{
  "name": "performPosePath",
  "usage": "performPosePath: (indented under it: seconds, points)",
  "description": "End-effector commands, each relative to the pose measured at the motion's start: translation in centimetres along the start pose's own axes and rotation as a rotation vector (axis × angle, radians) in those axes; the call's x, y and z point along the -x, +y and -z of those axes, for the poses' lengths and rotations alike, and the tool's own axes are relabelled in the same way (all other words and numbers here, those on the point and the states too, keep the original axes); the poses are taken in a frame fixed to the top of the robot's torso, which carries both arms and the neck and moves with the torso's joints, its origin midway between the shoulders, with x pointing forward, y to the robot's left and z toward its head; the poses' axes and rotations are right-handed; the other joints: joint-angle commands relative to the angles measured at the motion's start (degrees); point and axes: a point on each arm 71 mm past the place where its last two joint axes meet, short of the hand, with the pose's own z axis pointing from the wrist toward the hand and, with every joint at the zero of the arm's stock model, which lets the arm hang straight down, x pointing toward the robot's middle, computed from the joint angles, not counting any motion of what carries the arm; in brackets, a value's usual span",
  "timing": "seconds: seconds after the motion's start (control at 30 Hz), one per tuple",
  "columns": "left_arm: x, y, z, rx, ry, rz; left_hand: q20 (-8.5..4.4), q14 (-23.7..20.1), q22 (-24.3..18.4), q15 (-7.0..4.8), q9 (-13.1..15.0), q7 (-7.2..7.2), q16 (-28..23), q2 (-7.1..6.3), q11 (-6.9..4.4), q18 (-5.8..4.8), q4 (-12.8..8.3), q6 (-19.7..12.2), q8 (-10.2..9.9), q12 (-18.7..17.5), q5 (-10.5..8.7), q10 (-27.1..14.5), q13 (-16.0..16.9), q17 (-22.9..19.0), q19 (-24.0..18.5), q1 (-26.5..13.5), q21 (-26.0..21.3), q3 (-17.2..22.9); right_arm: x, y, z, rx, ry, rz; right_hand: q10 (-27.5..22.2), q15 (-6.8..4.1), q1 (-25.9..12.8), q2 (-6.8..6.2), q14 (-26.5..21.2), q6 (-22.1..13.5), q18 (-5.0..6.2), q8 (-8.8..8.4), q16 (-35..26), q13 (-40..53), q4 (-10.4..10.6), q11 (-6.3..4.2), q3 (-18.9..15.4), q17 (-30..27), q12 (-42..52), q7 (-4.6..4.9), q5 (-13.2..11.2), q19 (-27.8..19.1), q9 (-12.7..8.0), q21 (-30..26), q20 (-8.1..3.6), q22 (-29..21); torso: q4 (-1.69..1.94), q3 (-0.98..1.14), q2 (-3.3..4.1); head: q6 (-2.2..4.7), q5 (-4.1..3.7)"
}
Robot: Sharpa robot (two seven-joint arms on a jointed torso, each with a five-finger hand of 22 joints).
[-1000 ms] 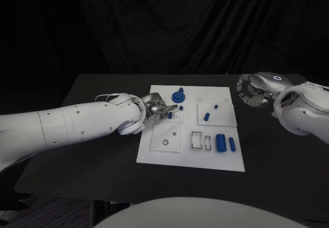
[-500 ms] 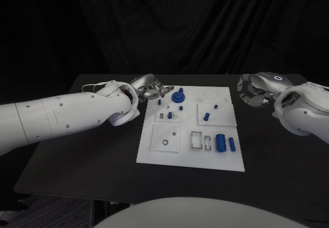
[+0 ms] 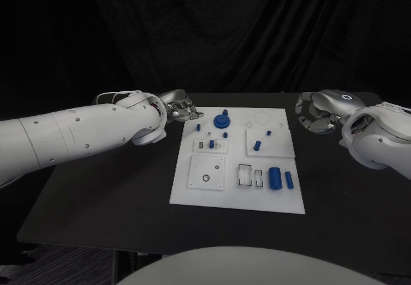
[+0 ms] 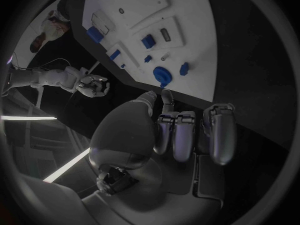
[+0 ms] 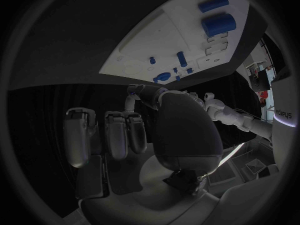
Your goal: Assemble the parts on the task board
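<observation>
The white task board (image 3: 214,193) lies in the middle of the table. A round blue part (image 3: 222,122) stands near its far edge, with several small blue pegs (image 3: 199,126) around it. A large blue cylinder (image 3: 275,178) and a thinner one (image 3: 290,180) lie in the board's right near section. My left hand (image 3: 182,110) hovers just off the board's far left corner, fingers curled in and holding nothing; the left wrist view shows the same curled fingers (image 4: 176,135) with the round part (image 4: 164,76) beyond them. My right hand (image 3: 315,116) hangs to the right of the board, curled and empty.
The black table (image 3: 111,178) has bare surface on both sides of the board and in front of it. Dark cloth hangs behind the table. In the right wrist view the board (image 5: 162,40) lies beyond the right hand (image 5: 125,132).
My left hand has drawn back from over the board's left middle to its far left corner. Small pegs it had covered now show. The right hand has stayed put.
</observation>
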Motion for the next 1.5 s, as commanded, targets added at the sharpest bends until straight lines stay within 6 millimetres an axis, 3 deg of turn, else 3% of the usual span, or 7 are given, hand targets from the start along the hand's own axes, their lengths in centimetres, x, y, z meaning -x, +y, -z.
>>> performPosePath:
  seconds: [0.03, 0.2, 0.3, 0.63, 0.8, 0.93, 1.5]
  points:
    - [-0.1, 0.8, -0.7, 0.112, 0.089, -0.044, -0.21, 6.0, 12.2, -0.27, -0.2, 0.17, 0.2, -0.28, -0.05, -0.95, 0.3, -0.4, -0.4, 0.2, 0.12, 6.1, 15.1, 15.1, 2.0, 0.3, 0.4, 0.1, 0.1, 0.0, 0.0, 0.0, -0.02, -0.003, 5.9, -0.22, -1.1, -0.1, 6.1, 0.5, 0.82, -0.32, 0.2, 15.1, 0.5, -0.1, 0.0, 15.1, 0.2, 0.02, -0.1, 3.3, -0.1, -0.3, -0.18, 13.4, 0.0, -0.07, 0.03, 0.01, 0.15]
    - [0.0, 1.2, -1.7, 0.165, 0.114, -0.066, -0.17, 6.0, 12.3, -0.19, -0.4, 0.36, 0.2, -0.7, 0.09, -0.96, 0.5, -0.8, -0.8, 0.2, 0.08, 6.1, 15.1, 15.1, 2.1, 0.2, 0.5, 0.1, 0.2, 0.2, -0.1, 0.012, -0.037, -0.006, 5.9, -0.24, -3.6, -0.32, 6.1, -0.2, 0.83, -0.7, 0.2, 15.1, 1.9, -0.18, -0.2, 15.1, 0.2, -0.1, -0.1, 3.3, -0.2, -0.4, -0.16, 13.4, -0.12, -0.14, 0.06, 0.01, 0.26]
    - [0.0, 1.2, -2.1, 0.184, 0.126, -0.075, -0.14, 6.0, 12.3, -0.14, -0.5, 0.44, 0.2, -0.79, 0.15, -0.96, 0.6, -0.9, -0.9, 0.2, 0.07, 6.1, 15.1, 15.1, 2.1, 0.1, 0.4, 0.1, 0.2, 0.3, -0.2, 0.02, -0.049, -0.009, 5.9, -0.36, -4.9, -1.75, 6.1, -1.0, 0.83, -0.75, 0.2, 15.1, 1.5, -0.17, 5.4, 15.1, 0.2, 0.0, 0.1, 3.3, 0.0, -0.4, -0.28, 13.4, -0.16, -0.19, 0.07, 0.01, 0.37]
    - [0.0, 1.0, -3.1, 0.197, 0.144, -0.091, 0.2, 6.0, 12.1, 0.28, -0.5, 0.94, 0.2, -0.83, 0.63, -0.85, 0.9, -1.3, -1.3, 0.2, -0.02, 6.1, 15.1, 15.1, 1.9, -2.2, -0.1, -0.6, 0.5, 0.6, -0.3, 0.047, -0.096, -0.014, 5.9, -0.14, -8.0, -2.48, 6.1, -3.4, 0.81, 0.1, 0.2, 15.1, 3.4, -0.07, 6.0, 15.1, 0.2, 0.15, -0.2, 3.3, 1.1, -0.4, -0.15, 13.4, -0.17, -0.16, 0.19, 0.01, 0.28]
    - [-0.1, 0.8, -3.4, 0.191, 0.145, -0.092, 0.31, 6.0, 12.0, 0.38, -0.5, 1.02, 0.2, -0.76, 0.73, -0.8, 0.9, -1.3, -1.4, 0.2, -0.03, 6.1, 15.1, 15.1, 1.8, -3.0, -0.3, -0.8, 0.6, 0.8, -0.3, 0.062, -0.116, -0.005, 5.9, -0.18, -7.0, -1.16, 6.1, -5.5, 0.78, 2.0, 0.2, 15.1, 5.6, -0.14, -1.8, 15.1, 0.2, -0.08, -0.4, 3.4, 2.5, -0.3, -0.11, 13.5, -0.14, -0.12, 0.11, 0.01, 0.22]
    - [-0.1, 0.8, -3.5, 0.187, 0.144, -0.092, 0.33, 6.0, 12.0, 0.4, -0.5, 1.04, 0.2, -0.75, 0.74, -0.78, 0.9, -1.2, -1.4, 0.2, -0.03, 6.1, 15.1, 15.1, 1.8, -3.1, -0.4, -0.9, 0.7, 0.8, -0.3, 0.071, -0.126, -0.003, 5.9, -0.22, -5.5, -0.5, 6.1, -5.8, 0.74, 2.38, 0.2, 15.1, 6.1, -0.19, -5.1, 15.1, 0.2, -0.18, -0.4, 3.5, 2.7, -0.2, -0.17, 13.5, -0.13, -0.14, 0.07, 0.01, 0.31]
    - [-0.1, 0.4, -3.7, 0.156, 0.132, -0.083, 0.5, 6.0, 11.8, 0.54, -0.6, 1.11, 0.2, -0.37, 0.85, -0.59, 0.9, -1.0, -1.5, 0.2, -0.01, 6.1, 15.1, 15.1, 1.3, -4.7, -1.3, -1.2, 0.6, 0.9, -0.4, 0.087, -0.124, 0.001, 5.9, -0.43, -3.3, 0.47, 6.1, -5.5, 0.6, 2.94, 0.2, 15.1, 7.0, -0.44, -9.5, 15.1, 0.2, -0.5, -0.4, 3.8, 2.7, 0.3, -0.34, 13.7, -0.04, -0.1, 0.09, 0.01, 0.23]
